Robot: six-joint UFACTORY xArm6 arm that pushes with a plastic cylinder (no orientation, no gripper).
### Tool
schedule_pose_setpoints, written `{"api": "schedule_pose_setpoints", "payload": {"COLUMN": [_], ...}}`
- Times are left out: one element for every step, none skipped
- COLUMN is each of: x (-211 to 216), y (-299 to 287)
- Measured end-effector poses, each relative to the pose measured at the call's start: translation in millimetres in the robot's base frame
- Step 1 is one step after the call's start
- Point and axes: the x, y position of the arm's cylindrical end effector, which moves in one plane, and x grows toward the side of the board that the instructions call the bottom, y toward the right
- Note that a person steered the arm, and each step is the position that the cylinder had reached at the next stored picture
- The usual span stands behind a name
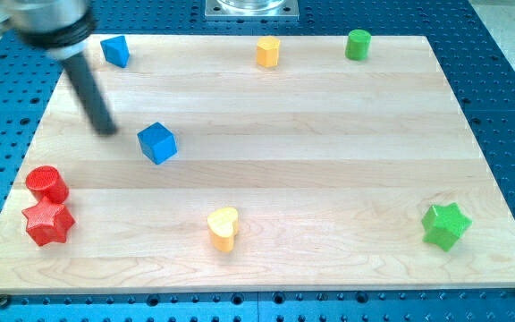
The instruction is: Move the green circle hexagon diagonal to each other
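A green circle block stands near the view's top right edge of the wooden board. A yellow hexagon block stands to its left along the top edge. My tip is far off at the view's left, just left of a blue cube. The rod slants up to the top left corner.
A blue block sits at the top left. A red cylinder and a red star sit at the bottom left. A yellow heart is at the bottom centre, a green star at the bottom right.
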Motion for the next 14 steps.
{"api": "schedule_pose_setpoints", "payload": {"x": [-51, -43, -92, -170, -167, -91, -24, -55, -79, -109, -110, -146, -161, -162], "y": [143, 279, 382, 393, 349, 289, 252, 196, 128, 147, 203, 184, 188, 242]}}
